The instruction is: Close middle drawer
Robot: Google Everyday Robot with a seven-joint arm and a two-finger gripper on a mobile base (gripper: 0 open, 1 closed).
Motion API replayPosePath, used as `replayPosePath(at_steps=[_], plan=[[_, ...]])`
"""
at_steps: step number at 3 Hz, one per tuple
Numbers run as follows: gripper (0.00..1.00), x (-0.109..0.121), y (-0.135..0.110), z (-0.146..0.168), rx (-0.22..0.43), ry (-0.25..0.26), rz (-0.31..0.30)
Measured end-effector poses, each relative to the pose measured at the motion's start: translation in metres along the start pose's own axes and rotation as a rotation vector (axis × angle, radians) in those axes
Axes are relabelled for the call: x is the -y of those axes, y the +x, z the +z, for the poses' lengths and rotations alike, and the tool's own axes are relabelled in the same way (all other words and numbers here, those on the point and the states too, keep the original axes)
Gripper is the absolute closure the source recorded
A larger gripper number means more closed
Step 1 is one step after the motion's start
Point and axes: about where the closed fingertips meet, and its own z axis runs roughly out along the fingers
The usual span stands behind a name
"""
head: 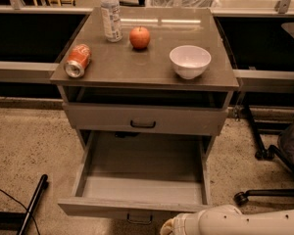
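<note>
While the middle drawer (142, 168) stands pulled far out under the table (137, 68), stiff, empty and probably light, its low front by the handle (139, 220) suits a flat push from the claw (170, 227), seemingly at the bottom edge nearby, whose state I cannot tell.
</note>
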Motion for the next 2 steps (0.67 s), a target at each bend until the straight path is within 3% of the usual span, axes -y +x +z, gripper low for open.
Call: replayPosePath(at_steps=[2], plan=[[0.35,-0.0002,0.0,0.0,0.0,-0.001,0.0]])
